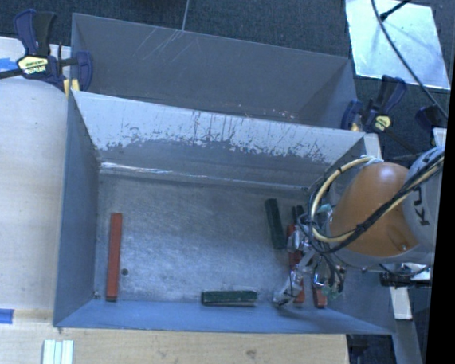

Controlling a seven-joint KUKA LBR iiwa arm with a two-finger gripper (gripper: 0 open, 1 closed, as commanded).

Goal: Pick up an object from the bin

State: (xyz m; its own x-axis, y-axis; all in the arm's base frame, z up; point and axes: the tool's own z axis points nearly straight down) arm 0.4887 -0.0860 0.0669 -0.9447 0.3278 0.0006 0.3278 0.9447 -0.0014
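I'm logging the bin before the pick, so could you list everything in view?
bin: one, grey, middle of the view
sticks: at least three, red-brown, one lying along the left side of the floor, the others under and beside the gripper
front bar: one, dark green, flat by the front wall
right bar: one, dark green, right part of the floor, beside the gripper
gripper: one, dark, low over the right front corner
cover: one, orange, on the wrist
cables: yellow and black, looped about the cover

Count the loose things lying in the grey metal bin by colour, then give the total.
Dark green flat bars: 2
Reddish-brown long narrow bars: at least 3
Total: at least 5
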